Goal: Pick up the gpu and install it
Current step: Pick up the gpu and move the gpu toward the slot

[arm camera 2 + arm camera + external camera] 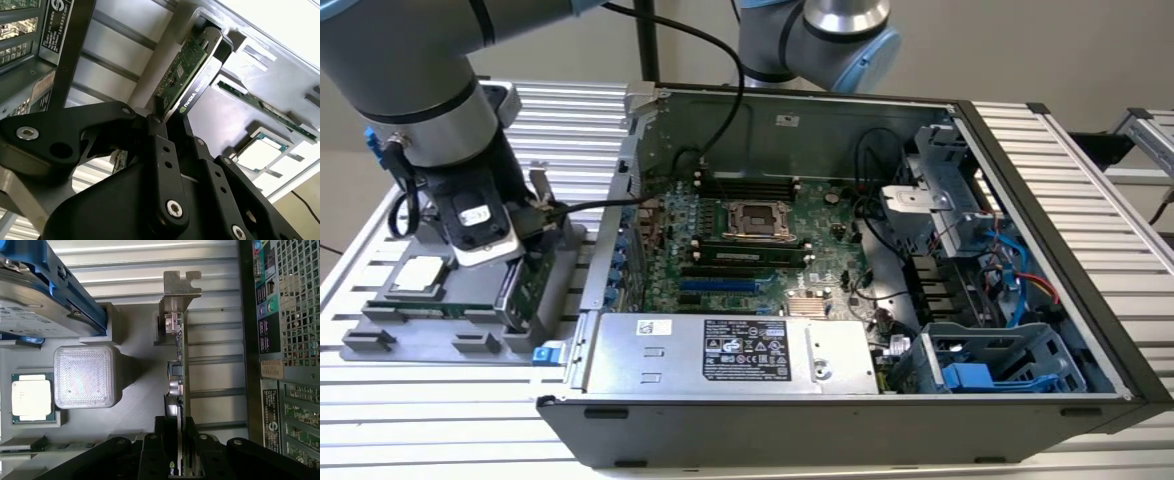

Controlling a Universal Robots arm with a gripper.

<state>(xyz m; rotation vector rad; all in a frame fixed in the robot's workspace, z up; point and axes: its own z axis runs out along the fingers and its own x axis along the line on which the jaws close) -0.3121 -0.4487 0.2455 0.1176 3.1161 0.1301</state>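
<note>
The exterior view is looking down from above into the open computer case [854, 430]. Both wrist views are looking closely along the hand [181, 442] [165, 125], sharing the gpu [179, 365] [187, 65].

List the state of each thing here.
gpu, standing on edge in the holder.
gripper, gripping the gpu's middle.
case, lying flat, side open.
cpu, flat in a holder pocket.
hard drive, resting on the holder.
</note>
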